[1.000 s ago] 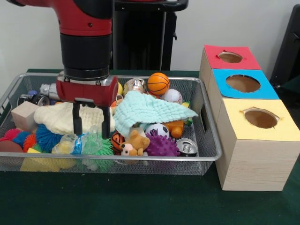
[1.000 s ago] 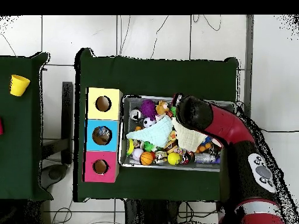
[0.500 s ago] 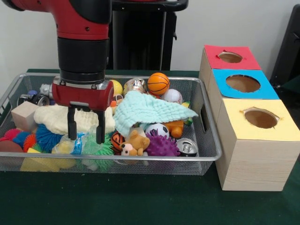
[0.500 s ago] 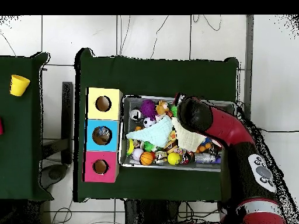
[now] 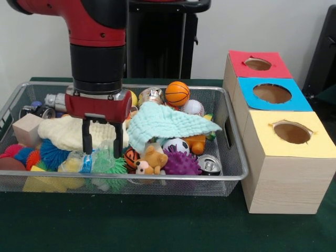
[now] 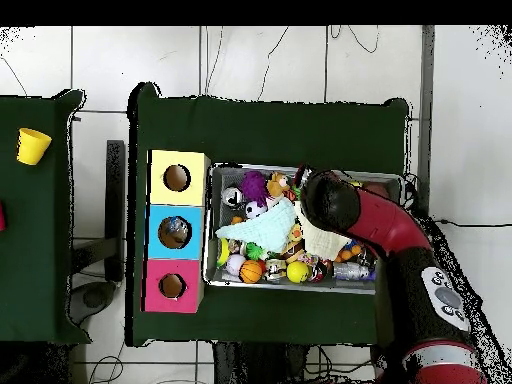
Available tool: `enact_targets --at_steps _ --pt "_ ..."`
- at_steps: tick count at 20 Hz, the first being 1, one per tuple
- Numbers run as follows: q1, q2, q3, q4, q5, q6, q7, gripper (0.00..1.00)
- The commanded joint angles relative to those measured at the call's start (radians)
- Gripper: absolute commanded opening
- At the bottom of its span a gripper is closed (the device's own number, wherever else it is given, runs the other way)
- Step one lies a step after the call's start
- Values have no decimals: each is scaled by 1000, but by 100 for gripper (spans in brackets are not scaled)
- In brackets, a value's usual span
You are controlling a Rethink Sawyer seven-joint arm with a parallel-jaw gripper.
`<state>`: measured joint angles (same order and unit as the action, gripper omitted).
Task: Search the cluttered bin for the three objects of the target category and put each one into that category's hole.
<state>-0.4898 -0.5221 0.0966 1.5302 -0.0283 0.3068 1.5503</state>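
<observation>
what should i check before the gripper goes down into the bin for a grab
1. Gripper open: ok, fingers apart.
2. Holding nothing: ok.
3. What lies below: cannot tell, clear wrapping and green spiky toy overlap there.
4. Cream cloth clear of fingers: not ok, right behind them.
5. Mesh bin walls clear: ok.
6. Box holes free: ok, yellow box hole uncovered.

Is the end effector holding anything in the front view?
No: the end effector is open, its fingers spread above the green spiky toy with nothing between them.
</observation>
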Motion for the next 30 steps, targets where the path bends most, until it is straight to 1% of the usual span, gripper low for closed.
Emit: enact_targets --at_steps 1,4,7,11,15,18,24,27,30 --pt "-5 -9 34 122 -22 60 106 100" --pt "3 -12 29 131 -26 57 108 100" --pt "16 3 15 122 -36 43 108 100" --pt "28 35 -16 90 -61 11 96 100" --pt "38 70 -44 61 -72 28 78 100" --pt "33 93 -52 44 -88 -3 62 100" --pt "28 91 -41 29 -72 17 77 100" --pt "25 82 -44 21 -71 21 78 100" --pt "28 58 -49 5 -72 48 67 100"
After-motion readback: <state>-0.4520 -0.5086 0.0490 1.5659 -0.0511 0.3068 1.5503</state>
